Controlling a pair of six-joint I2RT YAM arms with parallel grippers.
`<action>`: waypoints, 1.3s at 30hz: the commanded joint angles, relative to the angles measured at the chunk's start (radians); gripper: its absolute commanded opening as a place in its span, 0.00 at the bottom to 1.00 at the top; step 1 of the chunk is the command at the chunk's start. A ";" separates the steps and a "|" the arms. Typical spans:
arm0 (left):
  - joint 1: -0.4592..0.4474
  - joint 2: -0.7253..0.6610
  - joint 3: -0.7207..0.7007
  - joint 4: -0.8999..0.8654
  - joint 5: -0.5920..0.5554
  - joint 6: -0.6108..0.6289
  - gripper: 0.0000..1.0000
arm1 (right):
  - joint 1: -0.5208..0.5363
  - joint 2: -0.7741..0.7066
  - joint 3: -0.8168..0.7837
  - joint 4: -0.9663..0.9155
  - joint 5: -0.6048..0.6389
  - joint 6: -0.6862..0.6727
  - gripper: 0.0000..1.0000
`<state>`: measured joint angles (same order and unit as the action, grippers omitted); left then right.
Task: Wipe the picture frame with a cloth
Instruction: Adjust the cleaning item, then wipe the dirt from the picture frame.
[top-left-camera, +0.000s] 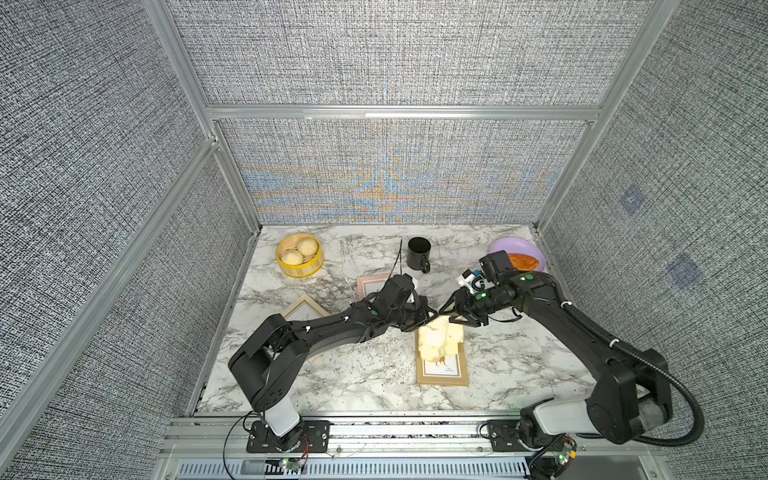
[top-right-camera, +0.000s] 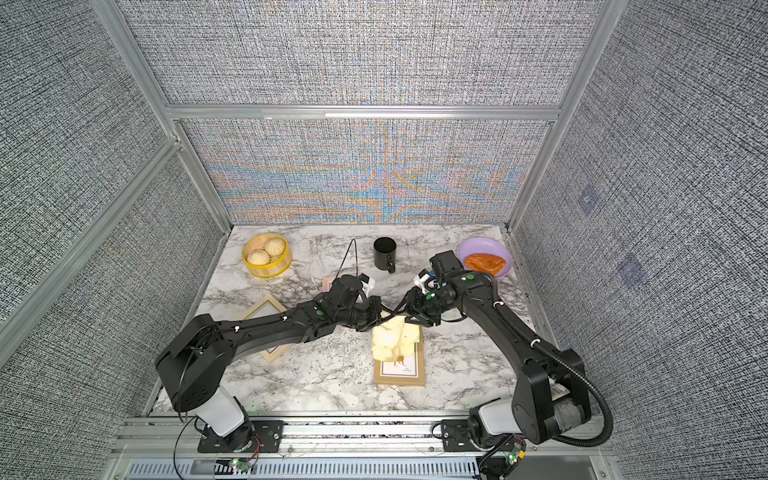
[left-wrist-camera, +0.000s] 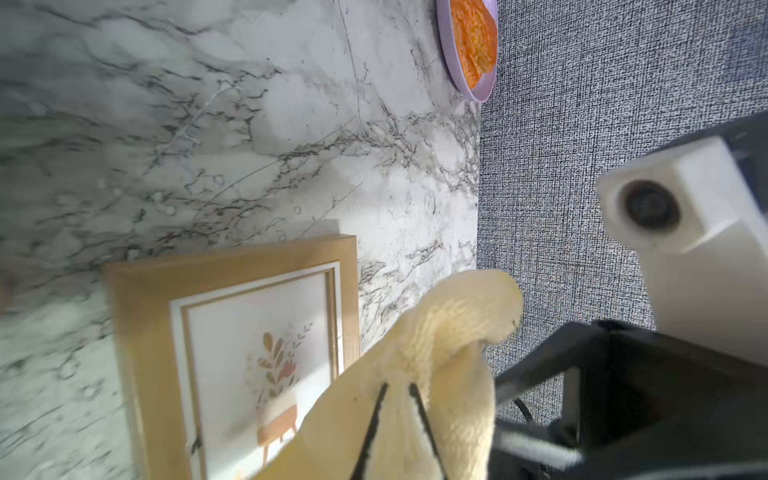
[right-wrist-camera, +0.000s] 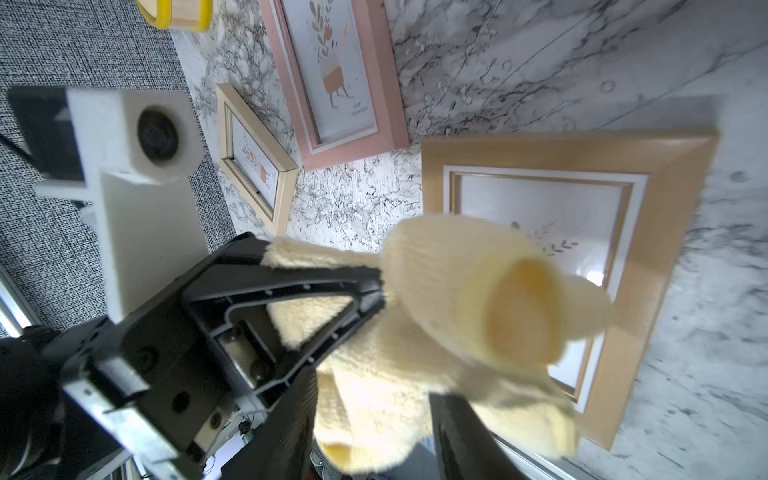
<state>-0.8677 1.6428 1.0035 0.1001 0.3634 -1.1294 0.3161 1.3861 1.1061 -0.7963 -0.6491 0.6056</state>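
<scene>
**Clamping the cloth over the tan frame**

The left fingers (right-wrist-camera: 299, 286) are shut tight on an upper fold of the pale yellow cloth (top-left-camera: 436, 343). The cloth hangs bunched and drapes onto the far half of the tan picture frame (top-left-camera: 442, 380), which lies flat on the worktop (top-left-camera: 353, 374). Gripping near the top probably leaves the loose bulk free to trail over the glass as a wiping pad. The right fingers (right-wrist-camera: 457, 440) stand apart on either side of another fold, bracketing it without pinching, so the left side alone seems to carry it.
</scene>
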 joint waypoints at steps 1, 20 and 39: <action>0.014 -0.045 0.015 -0.149 -0.047 0.093 0.00 | -0.020 -0.024 0.009 -0.076 0.038 -0.053 0.53; 0.043 -0.100 0.202 -0.436 -0.164 0.204 0.00 | 0.038 -0.139 -0.066 0.125 -0.070 0.021 0.65; 0.032 -0.016 0.278 -0.573 -0.303 0.309 0.00 | 0.047 -0.146 -0.198 -0.004 0.224 -0.065 0.72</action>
<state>-0.8295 1.6035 1.2682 -0.4492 0.0788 -0.8581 0.3614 1.2369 0.9249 -0.7673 -0.5095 0.5659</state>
